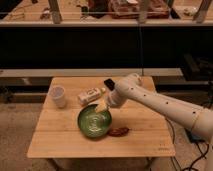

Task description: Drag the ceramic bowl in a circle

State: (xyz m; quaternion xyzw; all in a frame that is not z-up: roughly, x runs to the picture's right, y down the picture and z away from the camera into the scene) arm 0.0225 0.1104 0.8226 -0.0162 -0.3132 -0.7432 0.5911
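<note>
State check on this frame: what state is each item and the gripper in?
Ceramic bowl: upright, resting flat.
Cup: upright, left of and apart from the bowl.
Bottle: lying on its side behind the bowl.
Brown item: lying flat by the bowl's right edge.
Gripper: at the bowl's far right rim.
</note>
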